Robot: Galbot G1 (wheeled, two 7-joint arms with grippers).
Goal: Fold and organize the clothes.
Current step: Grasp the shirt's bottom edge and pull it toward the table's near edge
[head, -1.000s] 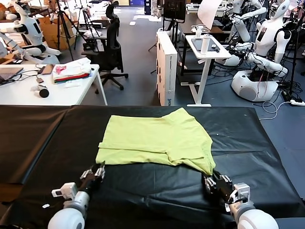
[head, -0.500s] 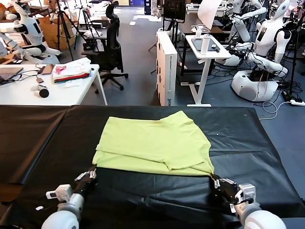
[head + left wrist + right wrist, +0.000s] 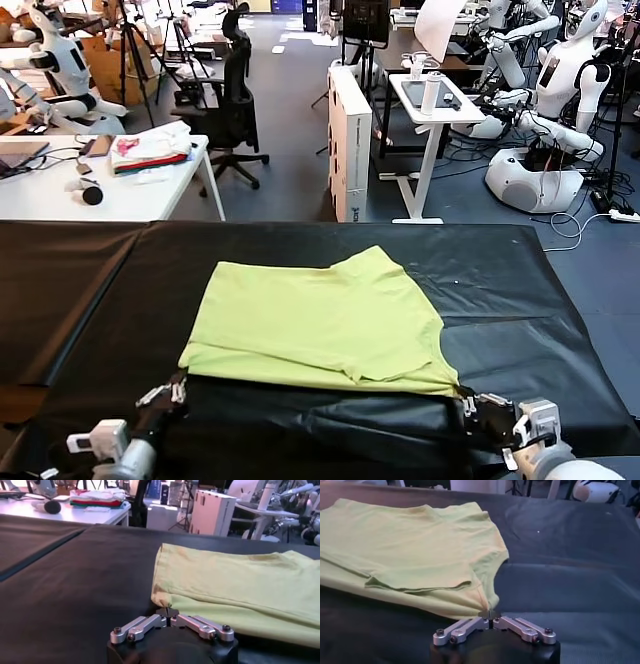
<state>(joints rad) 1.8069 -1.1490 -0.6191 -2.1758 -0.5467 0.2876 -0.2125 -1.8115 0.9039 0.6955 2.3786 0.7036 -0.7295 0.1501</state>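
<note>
Head view: the lime yellow-green cotton T-shirt (image 3: 318,320) now lies nearer the black table (image 3: 520,290) front edge than a second ago; both arms drag it back.

Left wrist view: the left gripper (image 3: 168,612) jaws pinch the hem corner.

Right wrist view: the right gripper (image 3: 490,614) jaws pinch the opposite corner, keeping the folded shirt flat.

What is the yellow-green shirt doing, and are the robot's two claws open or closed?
T-shirt: lying partly folded on the table, both near corners pinched.
Left gripper: shut on the T-shirt's near left corner.
Right gripper: shut on the T-shirt's near right corner.
Black table cover: spread out under the shirt, a bit wrinkled along the near edge.
</note>
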